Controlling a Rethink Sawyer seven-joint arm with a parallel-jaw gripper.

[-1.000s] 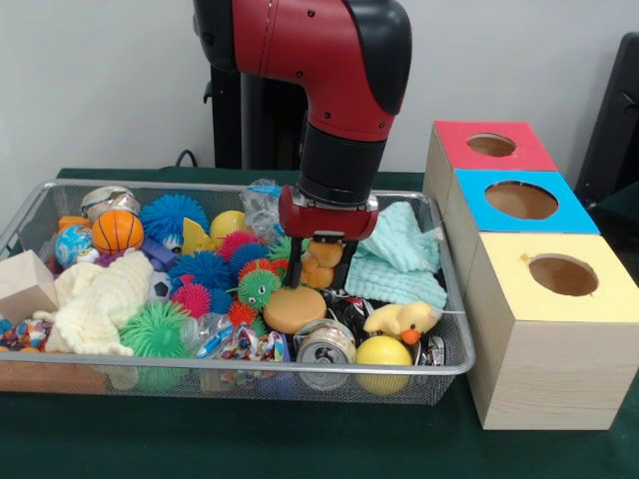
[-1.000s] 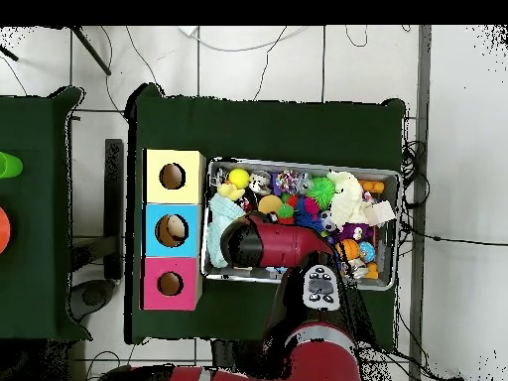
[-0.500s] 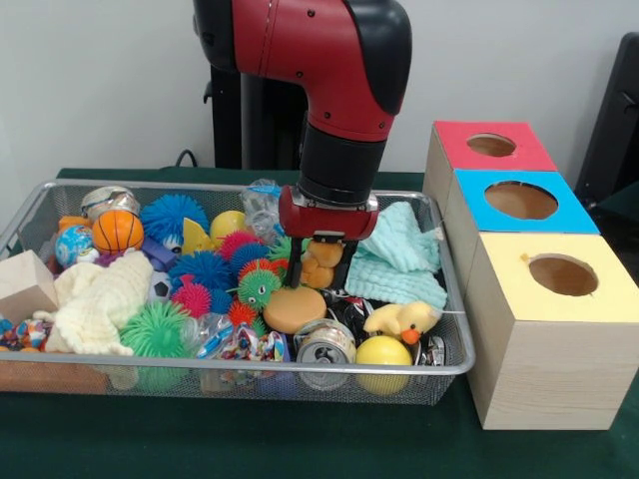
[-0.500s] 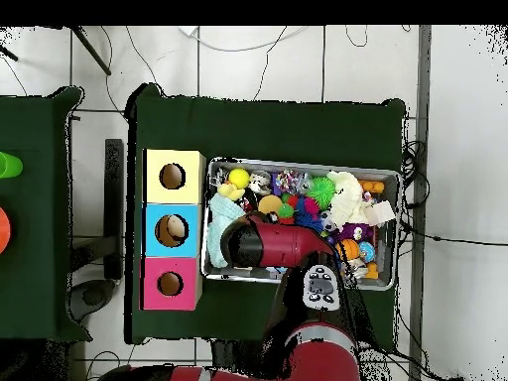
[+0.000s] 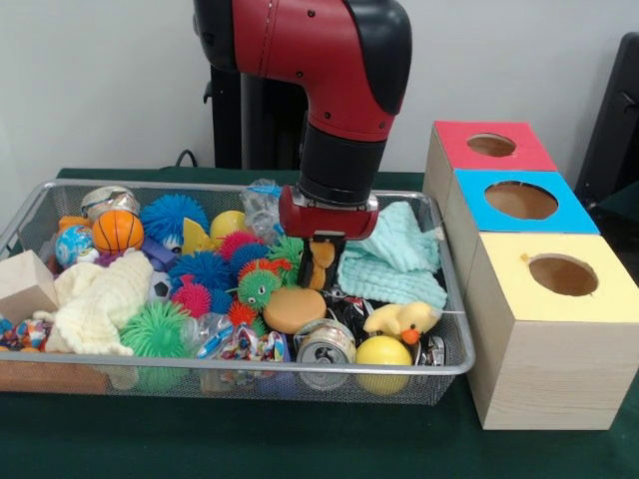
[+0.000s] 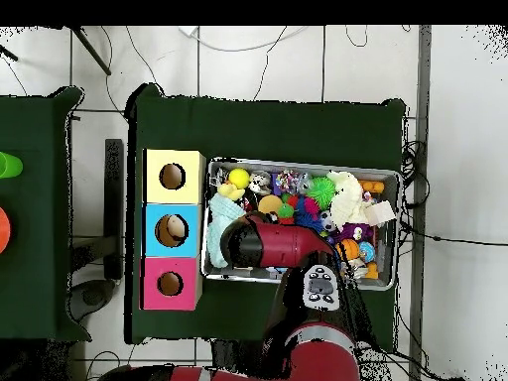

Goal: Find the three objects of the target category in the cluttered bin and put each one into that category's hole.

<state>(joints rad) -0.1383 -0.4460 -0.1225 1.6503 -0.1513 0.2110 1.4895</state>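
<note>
Gripping orange toy [image 5: 321, 261]: claw [image 5: 323, 267]

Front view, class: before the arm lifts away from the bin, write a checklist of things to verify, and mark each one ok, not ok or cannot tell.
1. End effector closed on something: ok. Its fingers are narrow around an orange toy.
2. Grip firm enough to survive a lift: cannot tell.
3. The toy clear of its neighbours: not ok. It sits low in the bin, among the spiky balls and beside the mint cloth.
4. Red box's hole unblocked: ok. The opening looks clear.
5. Way from the bin to the red box free: ok. Nothing stands between them in the front view.
6. The toy belongs to the target category: cannot tell.
</note>
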